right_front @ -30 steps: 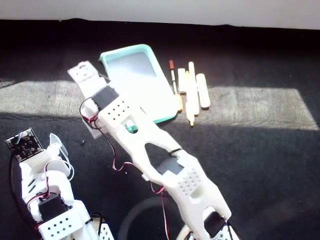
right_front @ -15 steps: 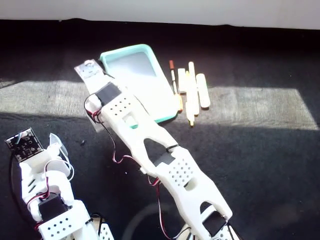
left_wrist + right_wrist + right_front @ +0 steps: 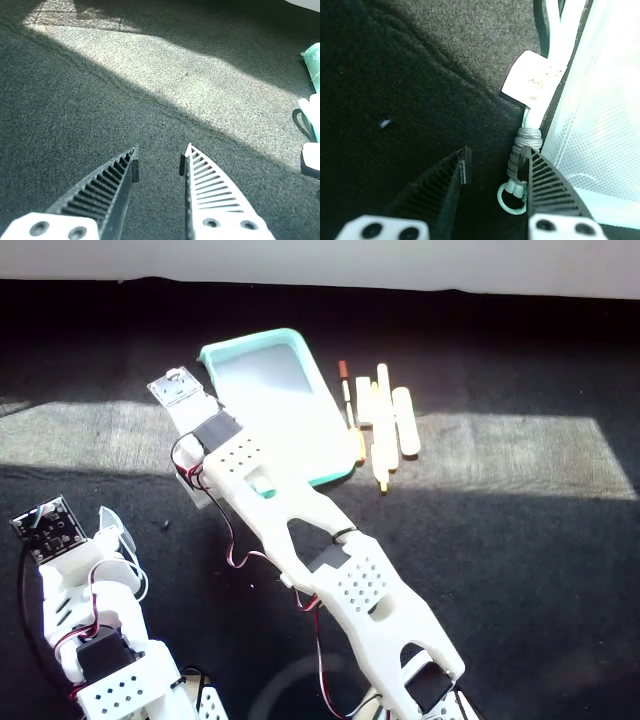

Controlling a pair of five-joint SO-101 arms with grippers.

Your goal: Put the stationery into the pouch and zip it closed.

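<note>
The teal pouch (image 3: 270, 390) lies flat at the back of the dark mat, its pale mesh face (image 3: 592, 115) up. Several pens and cream markers (image 3: 383, 420) lie side by side just right of it. My right arm (image 3: 250, 475) stretches to the pouch's left edge. There my right gripper (image 3: 495, 162) stands open, close over the mat. One fingertip (image 3: 526, 159) touches the grey zipper pull cord (image 3: 524, 142), which ends in a teal ring (image 3: 512, 196); a white tag (image 3: 534, 82) lies farther along. My left gripper (image 3: 161, 155) is open over bare mat, holding nothing.
My left arm (image 3: 75, 570) sits at the near left, well apart from the pouch, whose corner (image 3: 314, 55) shows far off in its wrist view. A sunlit band (image 3: 520, 450) crosses the mat. A white wall (image 3: 400, 265) borders the back.
My right arm has shifted slightly toward the pouch's left edge and settled there. The left arm, pouch and stationery have not moved.
</note>
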